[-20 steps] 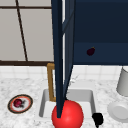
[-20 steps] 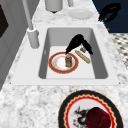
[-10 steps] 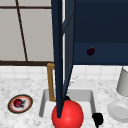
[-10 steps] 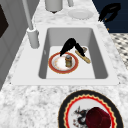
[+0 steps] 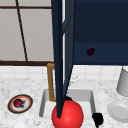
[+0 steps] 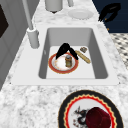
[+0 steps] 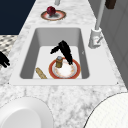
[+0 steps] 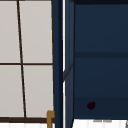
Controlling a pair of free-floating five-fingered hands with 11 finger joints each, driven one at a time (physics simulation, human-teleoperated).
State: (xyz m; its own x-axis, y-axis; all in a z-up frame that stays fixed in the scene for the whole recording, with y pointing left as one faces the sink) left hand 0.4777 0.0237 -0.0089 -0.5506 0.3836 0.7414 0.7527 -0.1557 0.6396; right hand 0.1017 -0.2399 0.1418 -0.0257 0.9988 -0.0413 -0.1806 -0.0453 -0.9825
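Observation:
My left hand [image 6: 65, 50] is down in the sink basin [image 6: 100, 60], just above a red-rimmed plate [image 6: 58, 67] that carries a small brown jar [image 6: 68, 60]. Its fingers reach down to the plate and its thumb spreads out past the jar, without closing on it. The right side view shows the same hand [image 7: 63, 50], jar [image 7: 59, 61] and plate [image 7: 67, 71]. In the front view the left hand [image 5: 68, 98] peeks over a big red round shape [image 5: 67, 116]. My right hand [image 5: 97, 118] hangs in the air before the counter, fingers relaxed [image 6: 110, 11], holding nothing.
A breadstick [image 6: 82, 56] and a small brown piece [image 6: 83, 49] lie in the basin. The faucet [image 6: 32, 37] stands behind it. A patterned plate with a dark red fruit [image 6: 96, 117] sits on the left, a white plate [image 6: 80, 13] and grey canister [image 5: 123, 82] on the right. A dark fruit [image 8: 91, 105] lies in the open blue cabinet.
My left hand has sunk a little lower in the basin and shifted over the red-rimmed plate, closer to the jar. The right hand has stayed where it was.

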